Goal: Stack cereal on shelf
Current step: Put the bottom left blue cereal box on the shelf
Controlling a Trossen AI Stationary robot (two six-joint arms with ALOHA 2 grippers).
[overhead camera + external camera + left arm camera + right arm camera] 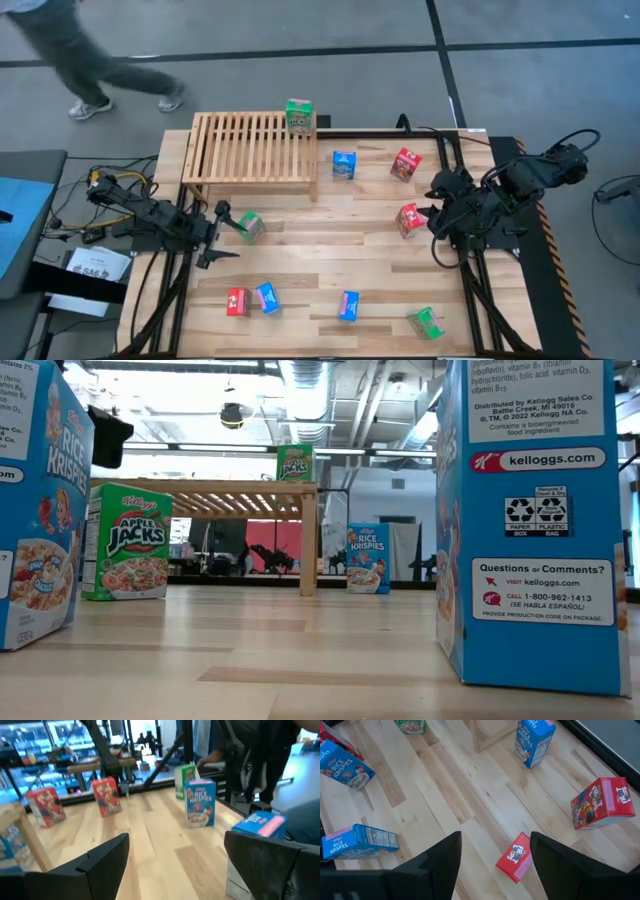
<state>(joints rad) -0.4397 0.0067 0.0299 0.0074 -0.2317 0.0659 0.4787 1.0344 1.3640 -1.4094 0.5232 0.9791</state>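
The slatted wooden shelf [255,148] stands at the table's far left, with a green cereal box [298,115] upright on its right end. Other cereal boxes are spread over the table: blue [344,165], red [405,164], red [409,219] and green [250,226]. My left gripper [222,232] is open and level, raised above the table at its left, next to the green box; nothing is between its fingers [176,837]. My right gripper [432,205] is open and slants down from high up over the second red box, seen below its fingers [515,857].
Along the near edge stand a red box [236,301], two blue boxes [267,297] [348,305] and a green one [427,322]. Cables and papers [100,262] lie off the table's left side. A person [100,60] walks beyond the far left corner.
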